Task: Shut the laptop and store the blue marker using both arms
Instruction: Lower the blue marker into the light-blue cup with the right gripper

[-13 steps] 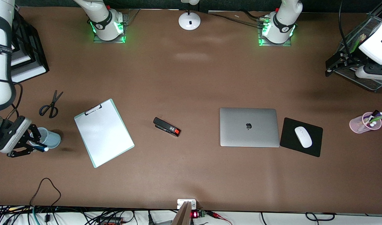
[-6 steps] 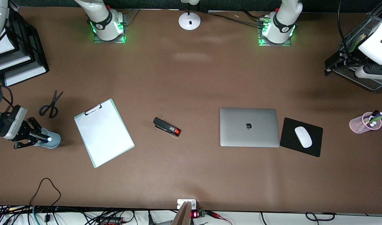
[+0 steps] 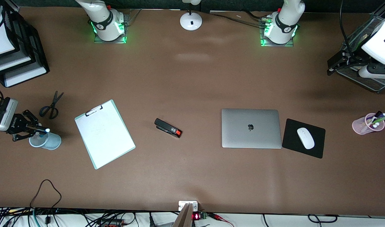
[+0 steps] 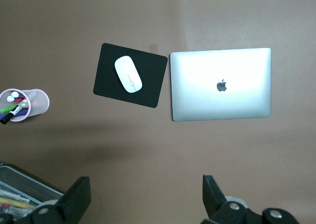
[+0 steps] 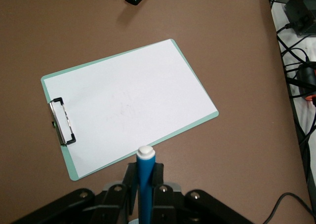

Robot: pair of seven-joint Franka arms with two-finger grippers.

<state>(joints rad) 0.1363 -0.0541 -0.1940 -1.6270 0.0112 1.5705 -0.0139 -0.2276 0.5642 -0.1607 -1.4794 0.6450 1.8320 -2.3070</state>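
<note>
I'm working in a robotics lab dressed up as an office desk: a brown table [image 3: 192, 82] carries two bolted-down arm bases lit green [image 3: 109, 27], while a clipboard [image 3: 104, 134], stapler [image 3: 168, 128], laptop [image 3: 251, 128] and mouse [image 3: 305, 138] lie spread out, and loose cables [image 3: 47, 217] trail along the table edge.

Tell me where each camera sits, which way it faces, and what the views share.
Front view: high across the table, facing both arm bases; right gripper holds the slim blue marker over the light-blue cup.
Left wrist view: looking down past its open left gripper at the closed silver-grey laptop.
Right wrist view: looking along the right gripper's marker at the white, green-edged clipboard.
Shared: front and left wrist views show the laptop; front and right wrist views show the clipboard.
</note>
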